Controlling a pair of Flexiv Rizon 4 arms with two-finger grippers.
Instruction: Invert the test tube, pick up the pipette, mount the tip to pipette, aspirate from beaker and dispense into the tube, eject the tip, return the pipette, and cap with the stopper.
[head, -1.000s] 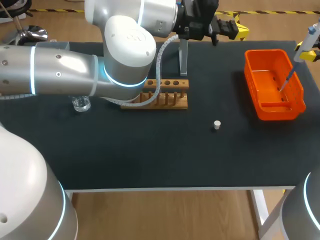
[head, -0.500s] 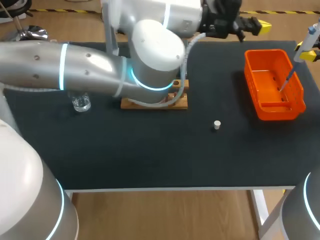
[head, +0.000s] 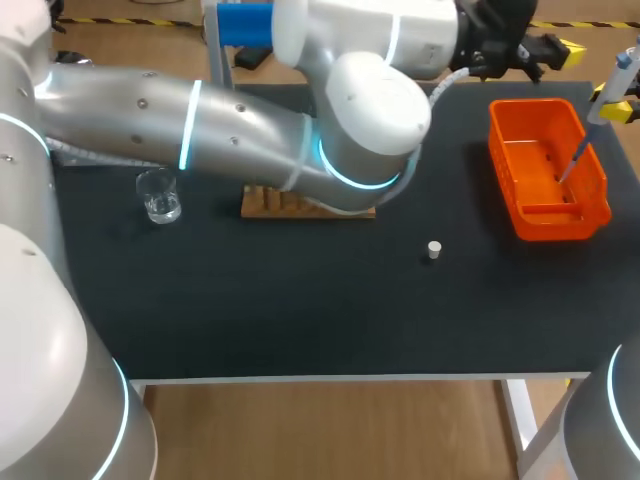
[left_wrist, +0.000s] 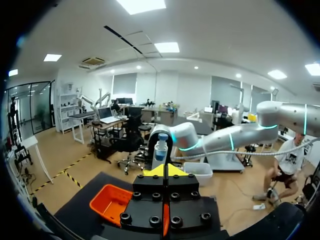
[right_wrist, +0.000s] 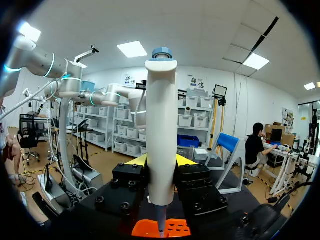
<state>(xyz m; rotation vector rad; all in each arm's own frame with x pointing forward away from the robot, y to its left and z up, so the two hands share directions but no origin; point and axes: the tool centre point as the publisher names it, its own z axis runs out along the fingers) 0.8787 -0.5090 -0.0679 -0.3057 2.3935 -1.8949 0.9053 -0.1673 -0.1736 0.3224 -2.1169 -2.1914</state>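
My right gripper (head: 614, 100) is at the table's far right, shut on the white pipette (head: 598, 112). The pipette's thin tip (head: 572, 162) hangs over the orange bin (head: 590, 205). In the right wrist view the pipette (right_wrist: 161, 135) stands upright between the yellow fingers, above the bin (right_wrist: 175, 229). My left arm stretches along the back of the table. Its gripper (head: 552, 50) is shut and empty, just behind the bin. From the left wrist, the pipette's blue top (left_wrist: 161, 146) shows just ahead of the left gripper (left_wrist: 165, 170). A white stopper (head: 433, 250) lies mid-table. No test tube is visible.
A glass beaker (head: 160, 196) stands at the left. The wooden rack (head: 272, 204) sits mid-table, mostly hidden under my left arm's elbow. Bare black mat covers the table's front half.
My left arm has swung to the right along the table's back; its gripper went from right of the rack to behind the orange bin. The right arm and pipette have kept still.
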